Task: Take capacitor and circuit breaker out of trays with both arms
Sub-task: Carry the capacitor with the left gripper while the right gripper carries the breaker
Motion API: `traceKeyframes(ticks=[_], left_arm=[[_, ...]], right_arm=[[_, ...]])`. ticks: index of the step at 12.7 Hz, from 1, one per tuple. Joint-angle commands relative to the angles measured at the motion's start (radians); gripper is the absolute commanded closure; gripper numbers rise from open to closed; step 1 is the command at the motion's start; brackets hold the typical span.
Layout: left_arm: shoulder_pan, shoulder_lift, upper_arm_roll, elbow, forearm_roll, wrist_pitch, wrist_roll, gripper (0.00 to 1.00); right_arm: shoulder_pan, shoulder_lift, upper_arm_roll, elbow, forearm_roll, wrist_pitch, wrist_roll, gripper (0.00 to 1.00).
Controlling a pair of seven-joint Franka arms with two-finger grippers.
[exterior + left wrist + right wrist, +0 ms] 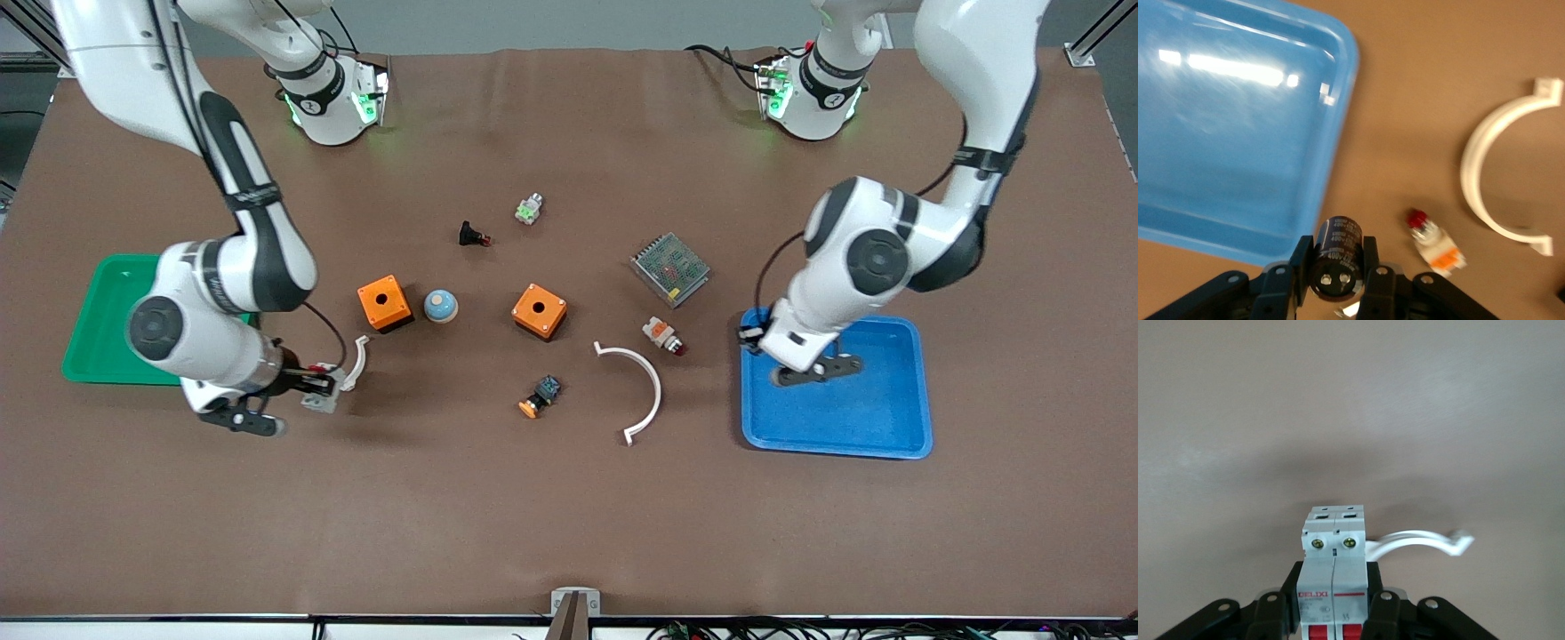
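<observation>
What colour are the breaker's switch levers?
Red, on the breaker held by the right end effector; right wrist view.

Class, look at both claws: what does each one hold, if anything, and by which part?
The left claw grips the capacitor across its round sides, over the blue tray's edge. The right claw clamps the breaker by its two flat sides.

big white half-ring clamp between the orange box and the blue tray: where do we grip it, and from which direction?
Judging from the front view, grip the large white half-ring from straight above, fingers pinching across the thin band at mid-arc. It lies flat on the table, so only a top-down approach gets fingers on both faces. Its ends carry small flanges, likely awkward to pinch. Mid-arc should also keep it balanced.
</observation>
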Motion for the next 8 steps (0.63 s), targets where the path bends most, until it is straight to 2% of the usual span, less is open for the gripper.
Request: traceKeyframes(ticks=[1, 4, 5, 8], left_arm=[[-0.131, 0.005, -0.003, 0.003, 0.055, -0.006, -0.230, 1.00], [-0.258, 0.044, -0.005, 0.004, 0.055, 0.020, -0.456, 1.00], [-0.301, 0.060, -0.005, 0.004, 0.055, 0.036, -0.521, 1.00], [-0.416, 0.162, 0.001, 0.032, 0.058, 0.124, -0.720, 1.00]], right_arm=[[0.051, 0.089, -0.011, 0.058, 0.024, 0.052, 0.077, 0.88], [0.071, 0.114, -0.011, 0.102, 0.024, 0.040, 0.129, 0.78], [0.071, 0.112, -0.011, 0.113, 0.024, 0.025, 0.127, 0.67], [0.062, 0.101, -0.014, 0.156, 0.024, -0.047, 0.131, 0.05]])
